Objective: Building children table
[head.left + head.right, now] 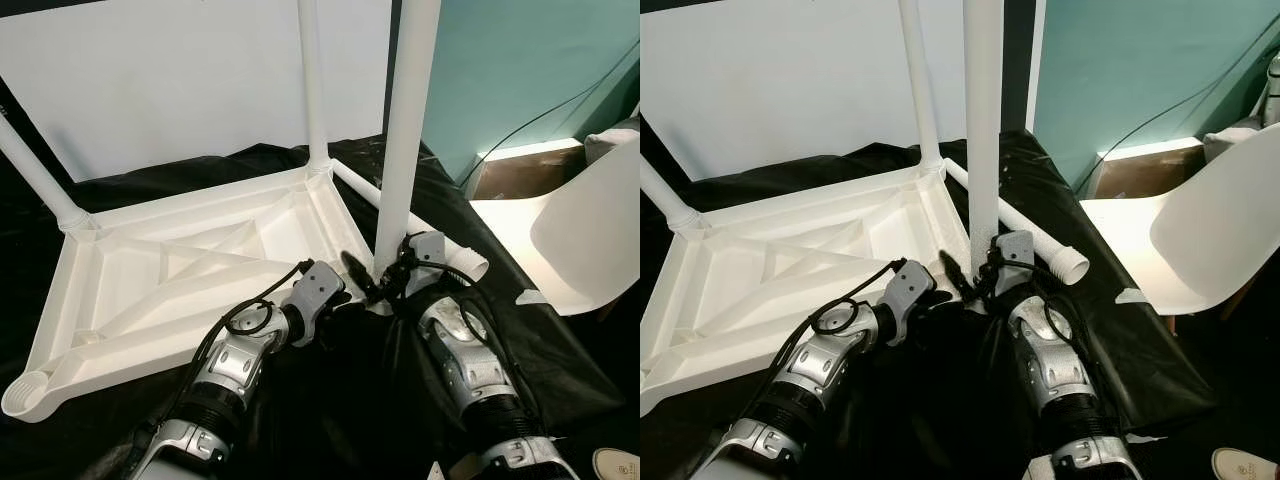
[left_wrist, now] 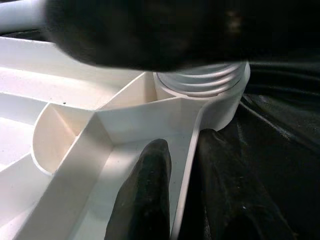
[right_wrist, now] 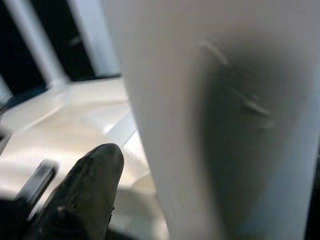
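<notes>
Upturned white tabletop (image 1: pixel 180 270), centre frame; right pincer (image 1: pixel 392 272) closed round upright leg (image 1: pixel 405 140); left pincer (image 1: pixel 352 280) open astride the tabletop's corner rim

I see an all-white tabletop (image 1: pixel 180 270) and white legs (image 1: pixel 405 130), plain, no pattern. Black cloth (image 1: pixel 560 370) under it. My arms are silver with black fingers (image 2: pixel 145 200) and black cables (image 1: pixel 250 310). White chair (image 1: pixel 580 230), teal wall (image 1: pixel 500 70), white panel (image 1: pixel 150 80) behind, brown box (image 1: pixel 515 172).
</notes>
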You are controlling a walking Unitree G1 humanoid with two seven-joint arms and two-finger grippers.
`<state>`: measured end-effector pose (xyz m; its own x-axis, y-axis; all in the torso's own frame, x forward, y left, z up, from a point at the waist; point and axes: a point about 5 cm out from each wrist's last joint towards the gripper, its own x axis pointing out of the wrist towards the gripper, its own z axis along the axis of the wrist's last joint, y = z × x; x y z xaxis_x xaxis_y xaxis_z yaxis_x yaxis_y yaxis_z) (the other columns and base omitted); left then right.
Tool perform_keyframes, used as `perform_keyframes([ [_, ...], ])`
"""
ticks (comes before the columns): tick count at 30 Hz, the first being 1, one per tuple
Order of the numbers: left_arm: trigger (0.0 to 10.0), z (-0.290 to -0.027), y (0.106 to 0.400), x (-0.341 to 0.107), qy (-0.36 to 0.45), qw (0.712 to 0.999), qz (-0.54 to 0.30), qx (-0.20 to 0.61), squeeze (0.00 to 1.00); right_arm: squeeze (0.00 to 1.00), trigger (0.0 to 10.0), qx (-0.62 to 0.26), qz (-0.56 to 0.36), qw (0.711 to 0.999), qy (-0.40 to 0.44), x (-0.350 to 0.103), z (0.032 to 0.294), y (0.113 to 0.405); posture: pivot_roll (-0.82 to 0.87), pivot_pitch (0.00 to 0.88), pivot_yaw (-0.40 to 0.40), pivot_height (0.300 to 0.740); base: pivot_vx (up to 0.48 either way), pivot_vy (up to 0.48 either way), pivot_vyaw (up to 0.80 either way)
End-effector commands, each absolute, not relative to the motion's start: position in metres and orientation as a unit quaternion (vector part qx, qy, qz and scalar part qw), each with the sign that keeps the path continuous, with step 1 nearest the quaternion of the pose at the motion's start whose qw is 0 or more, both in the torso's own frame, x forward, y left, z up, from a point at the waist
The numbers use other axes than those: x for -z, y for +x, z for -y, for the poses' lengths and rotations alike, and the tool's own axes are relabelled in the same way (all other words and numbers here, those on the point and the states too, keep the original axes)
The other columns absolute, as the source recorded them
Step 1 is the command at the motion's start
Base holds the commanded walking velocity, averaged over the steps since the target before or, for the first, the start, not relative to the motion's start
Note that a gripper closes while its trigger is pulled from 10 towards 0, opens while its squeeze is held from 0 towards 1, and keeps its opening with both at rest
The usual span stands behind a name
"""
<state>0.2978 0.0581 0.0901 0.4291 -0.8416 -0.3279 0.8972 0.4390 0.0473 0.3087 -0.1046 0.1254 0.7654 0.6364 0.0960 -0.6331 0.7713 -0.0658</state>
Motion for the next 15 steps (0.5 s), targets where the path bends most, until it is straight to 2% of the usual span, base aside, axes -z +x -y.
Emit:
perform_keyframes([
  [1,10.0,-0.049,0.278,-0.056,0.086,0.811,-0.208,0.540,0.00,0.00,10.0,-0.434,0.029,0.901,-0.016,-0.115,0.078,0.298,0.06,0.000,0.031,0.740,0.000,0.000,0.00],
  [4,10.0,-0.048,0.278,-0.056,0.086,0.811,-0.209,0.540,0.00,0.00,10.0,-0.461,0.033,0.885,-0.056,-0.122,0.098,0.307,0.06,0.000,0.033,0.740,0.000,0.000,0.00],
  [8,10.0,-0.048,0.278,-0.056,0.085,0.810,-0.209,0.541,0.00,0.00,10.0,-0.465,0.032,0.881,-0.075,-0.126,0.109,0.314,0.05,0.000,0.035,0.740,0.000,0.000,0.00],
  [11,10.0,-0.047,0.277,-0.056,0.085,0.808,-0.210,0.543,0.00,0.00,10.0,-0.494,0.003,0.865,-0.084,-0.140,0.127,0.328,0.05,0.000,0.038,0.740,0.000,0.000,0.00],
  [13,10.0,-0.047,0.277,-0.056,0.085,0.808,-0.210,0.544,0.00,0.00,10.0,-0.504,-0.001,0.859,-0.089,-0.144,0.130,0.330,0.05,0.000,0.038,0.740,0.000,0.000,0.00],
  [14,10.0,-0.047,0.277,-0.056,0.085,0.808,-0.210,0.544,0.00,0.00,4.6,-0.512,-0.004,0.854,-0.093,-0.146,0.131,0.331,0.05,0.000,0.038,0.740,0.000,0.000,0.00],
  [15,10.0,-0.047,0.277,-0.056,0.085,0.808,-0.210,0.544,0.00,0.00,4.6,-0.512,-0.004,0.854,-0.093,-0.146,0.131,0.331,0.05,0.000,0.038,0.740,0.000,0.000,0.00],
])
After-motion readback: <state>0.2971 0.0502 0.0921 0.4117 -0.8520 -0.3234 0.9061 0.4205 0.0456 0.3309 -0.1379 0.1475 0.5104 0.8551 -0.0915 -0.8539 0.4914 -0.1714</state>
